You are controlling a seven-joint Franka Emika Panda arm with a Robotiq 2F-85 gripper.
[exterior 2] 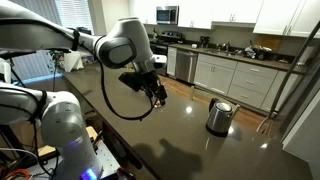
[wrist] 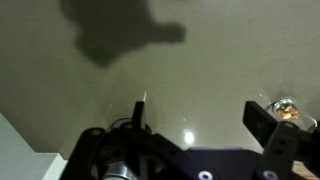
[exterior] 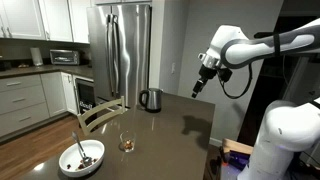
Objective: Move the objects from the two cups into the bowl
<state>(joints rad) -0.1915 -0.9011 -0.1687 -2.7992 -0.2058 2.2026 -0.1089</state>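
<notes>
Spread wide and pinching nothing, the pincer [exterior: 199, 88] hangs in the air over the right part of the table [exterior: 170, 135] in an exterior view. Its tips tilt down and to the left, well apart from everything on the dark top.

At the far left of that view, the bowl [exterior: 66, 166] sits near the table's front edge. A thin utensil [exterior: 77, 147] leans out of it, and some dark pieces lie in its bottom. Behind it a chair back [exterior: 100, 113] rises beside the table. Right of the bowl, near but not touching, the glass [exterior: 126, 141] stands upright with brown-orange bits [exterior: 126, 148] in its bottom. Farther right and farther back, the kettle [exterior: 150, 99] stands in front of the fridge [exterior: 120, 45]. The pincer is to the kettle's right and higher.

In an exterior view from another side, the arm comes in from the left. The pincer [exterior 2: 158, 93] hovers over the table [exterior 2: 190, 148], with the kettle [exterior 2: 219, 116] well off to its right.

In the wrist view, the pincer's shadow [wrist: 120, 35] lies on the tabletop at upper left. The right finger [wrist: 262, 122] shows dark against the table. Just past it, at the right edge, is the glass [wrist: 284, 104], with bits [wrist: 291, 116] inside.
</notes>
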